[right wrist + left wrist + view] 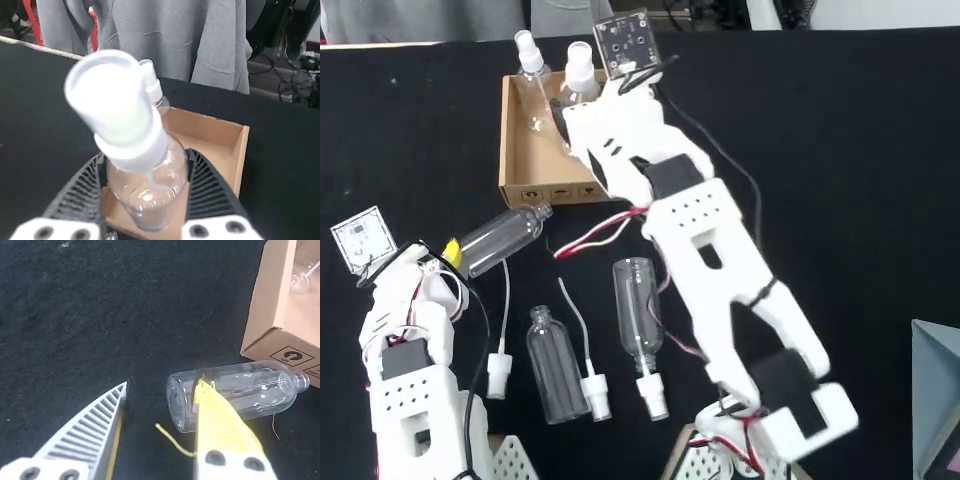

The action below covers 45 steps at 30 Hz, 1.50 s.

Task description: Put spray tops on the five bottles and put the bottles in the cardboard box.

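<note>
Clear plastic bottles (pixel 552 372) and loose spray tops (pixel 595 392) lie nearest the arm bases; they are probably light, slick and dentable, and best gripped mid-body. Beyond, the left gripper (pixel 162 385) gapes empty at an uncapped bottle (pixel 235 392). Farthest, the right gripper (pixel 145 165) clamps a capped bottle (pixel 145 195) over the cardboard box (pixel 242 150).

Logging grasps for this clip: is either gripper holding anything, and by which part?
Right gripper holds a capped bottle by its body; left gripper holds nothing.

High view: right arm (pixel 720 260) hid one wall of cardboard box (pixel 520 150) and held bottle's (pixel 580 62) body. Left wrist view: box cut by frame edge; left claw's (pixel 162 384) yellow finger (pixel 220 425) covered part of lying bottle (pixel 250 385).
</note>
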{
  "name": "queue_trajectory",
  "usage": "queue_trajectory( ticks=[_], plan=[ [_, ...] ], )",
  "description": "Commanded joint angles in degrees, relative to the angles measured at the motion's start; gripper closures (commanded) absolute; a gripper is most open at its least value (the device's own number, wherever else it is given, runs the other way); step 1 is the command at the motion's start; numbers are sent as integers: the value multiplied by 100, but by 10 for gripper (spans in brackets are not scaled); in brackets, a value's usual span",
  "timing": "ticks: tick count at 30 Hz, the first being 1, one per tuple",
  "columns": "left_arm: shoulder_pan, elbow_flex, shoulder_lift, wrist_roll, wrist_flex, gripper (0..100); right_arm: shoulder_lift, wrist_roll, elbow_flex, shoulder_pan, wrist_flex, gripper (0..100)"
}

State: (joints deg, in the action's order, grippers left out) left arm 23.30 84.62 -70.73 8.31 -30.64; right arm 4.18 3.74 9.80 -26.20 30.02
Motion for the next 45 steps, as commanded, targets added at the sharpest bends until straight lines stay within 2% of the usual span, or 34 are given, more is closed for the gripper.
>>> queue_trajectory(
  ticks=[1, 16, 32, 45],
  plan=[
    [22, -84, -105, -35, 158, 802, -84, 18, -488, 158, -545, 987],
    [4, -75, -105, -35, 158, 802, -1077, 0, -541, -88, -1714, 987],
    [-4, -75, -105, -35, 158, 802, -2862, 9, -1991, -132, -1732, 987],
    [-13, -75, -105, -35, 158, 802, -3424, 0, -2325, -501, -1767, 986]
  ],
)
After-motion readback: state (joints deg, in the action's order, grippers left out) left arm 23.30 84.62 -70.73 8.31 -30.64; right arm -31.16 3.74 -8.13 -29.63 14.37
